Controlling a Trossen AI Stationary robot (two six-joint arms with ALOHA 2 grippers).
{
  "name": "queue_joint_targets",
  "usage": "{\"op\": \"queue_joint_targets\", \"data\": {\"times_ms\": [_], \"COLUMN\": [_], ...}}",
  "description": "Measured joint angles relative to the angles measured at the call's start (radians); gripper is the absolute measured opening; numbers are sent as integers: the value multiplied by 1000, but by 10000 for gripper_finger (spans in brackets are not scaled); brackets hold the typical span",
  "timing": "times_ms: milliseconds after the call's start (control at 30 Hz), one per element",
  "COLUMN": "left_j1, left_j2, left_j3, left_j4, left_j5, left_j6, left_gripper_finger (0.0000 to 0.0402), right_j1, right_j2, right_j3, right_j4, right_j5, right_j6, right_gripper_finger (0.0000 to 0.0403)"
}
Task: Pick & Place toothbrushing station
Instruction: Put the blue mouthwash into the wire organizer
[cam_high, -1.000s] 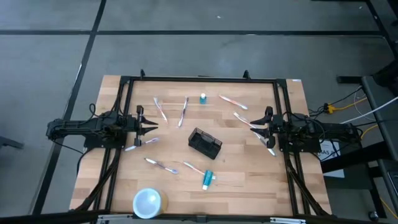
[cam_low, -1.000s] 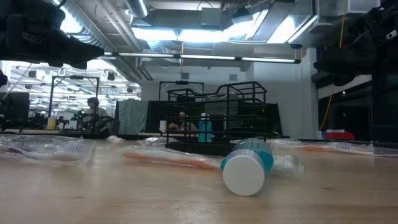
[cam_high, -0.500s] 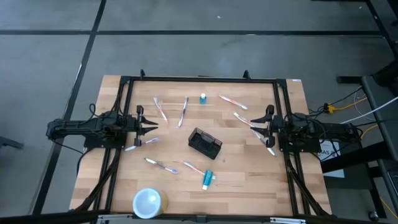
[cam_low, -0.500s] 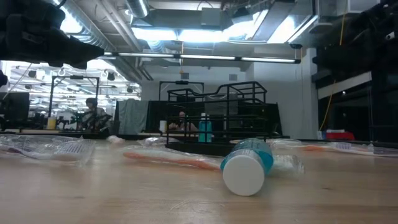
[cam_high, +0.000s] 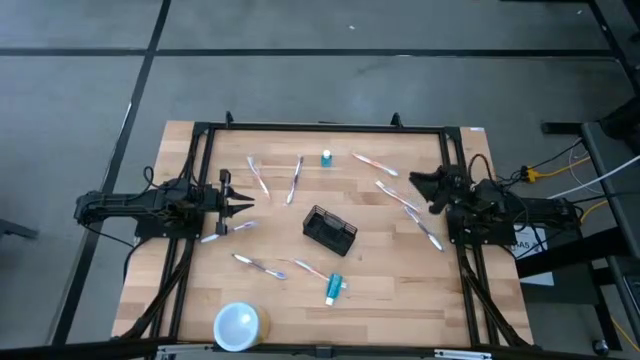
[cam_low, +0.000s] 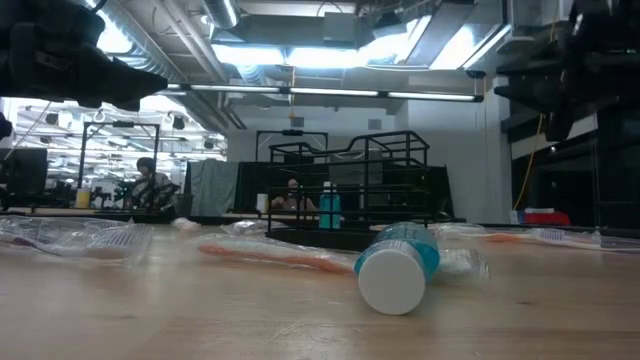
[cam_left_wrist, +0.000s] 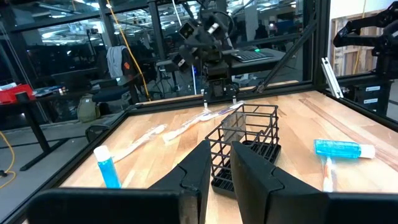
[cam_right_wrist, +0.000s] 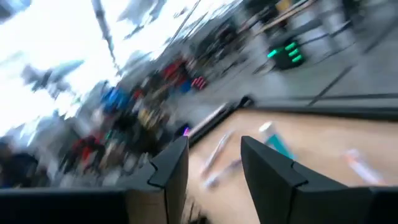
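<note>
The left gripper waits to the left of the caddy, well apart from it. Its fingers have only a narrow gap between them and they hold nothing.

The caddy stands on the bare wood of the table, about in the middle. It is upright and nothing touches it. It looks empty. Toothbrushes lie loose around it, and a blue tube lies just in front of it. A small blue bottle stands behind it. A white cup is far to its front left.

The right gripper is to the right of the caddy, a little behind it, and well apart. Its fingers are spread and empty.

I judge that the task is only at its start: the caddy is not yet grasped, so picking and placing are both left.
</note>
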Motion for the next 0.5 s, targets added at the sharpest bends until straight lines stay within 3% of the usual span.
{"op": "queue_joint_targets", "data": {"times_ms": [167,333,500], "left_j1": [2,2,1], "left_j2": [0,0,0], "left_j3": [0,0,0], "left_j4": [9,126,361], "left_j5": [-35,-28,-17], "left_j6": [316,363,296], "left_gripper_finger": [59,59,59], "right_j1": [-1,9,60], "right_j2": [0,5,115], "right_j3": [0,0,0], "right_j4": [33,202,629], "right_j5": [177,-26,-77], "right_j6": [350,407,330], "right_gripper_finger": [151,151,151]}}
